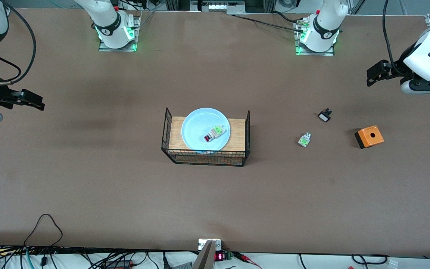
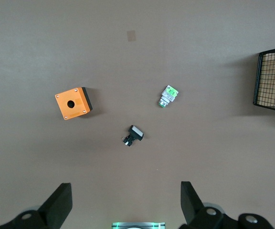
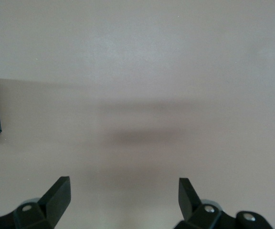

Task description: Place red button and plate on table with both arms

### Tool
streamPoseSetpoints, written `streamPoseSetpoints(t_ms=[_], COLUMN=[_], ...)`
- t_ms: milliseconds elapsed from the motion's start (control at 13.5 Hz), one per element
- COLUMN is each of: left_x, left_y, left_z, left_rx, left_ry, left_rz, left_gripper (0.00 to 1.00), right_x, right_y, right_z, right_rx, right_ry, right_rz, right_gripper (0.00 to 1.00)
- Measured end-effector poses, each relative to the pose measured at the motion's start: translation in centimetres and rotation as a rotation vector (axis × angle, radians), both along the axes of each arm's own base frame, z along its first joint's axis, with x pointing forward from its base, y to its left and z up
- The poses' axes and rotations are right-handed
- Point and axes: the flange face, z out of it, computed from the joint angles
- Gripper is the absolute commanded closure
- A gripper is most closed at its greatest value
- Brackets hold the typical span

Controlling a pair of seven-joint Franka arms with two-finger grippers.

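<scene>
While both arms wait high at the counter's ends, nothing of the task has been lifted yet. Plate [image 1: 205,129] sits on the wood top of the wire basket [image 1: 170,129] at mid-counter; red button [image 1: 213,133] lies in the plate, toward the left arm's end of it.

Left claw [image 2: 123,202]: over bare counter [image 1: 88,186] at the left arm's end, fingers spread wide, empty. Right claw [image 3: 123,200]: over bare counter at the right arm's end, fingers spread wide, empty.

Key relation: basket lies approx. midway between the claws, so neither arm is clearly nearer. Button's long axis runs diagonal, red cap at the end nearer the front camera; judged best approach is w/ claw fingers set across that axis.

Do not confuse w/ the capless whitish-green piece [image 1: 304,139], black-and-white part [image 1: 324,115] or orange box [image 1: 369,136], all on the counter nr the left arm's end.
</scene>
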Motion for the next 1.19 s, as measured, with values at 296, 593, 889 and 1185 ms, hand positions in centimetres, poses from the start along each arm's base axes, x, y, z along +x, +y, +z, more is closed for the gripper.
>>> streamPoseSetpoints(t_ms=[296, 593, 889, 1185], left_x=[0.1, -0.1, -1.4, -1.3], left_y=[0.0, -1.1, -10.5, -22.7], left_z=[0.3, 0.6, -0.2, -1.8], left_rx=[-0.001, -0.02, -0.119, -0.175], left_ry=[-0.007, -0.002, 0.035, -0.014], left_rz=[0.0, -0.016, -0.128, -0.278], left_gripper=[0.0, 0.0, 0.0, 0.0], right_x=[0.0, 0.0, 0.0, 0.0], right_y=[0.0, 0.0, 0.0, 0.1], right_z=[0.0, 0.0, 0.0, 0.0], right_rx=[0.0, 0.0, 0.0, 0.0], right_ry=[0.0, 0.0, 0.001, 0.001], right_rz=[0.0, 0.0, 0.001, 0.002], right_gripper=[0.0, 0.0, 0.0, 0.0])
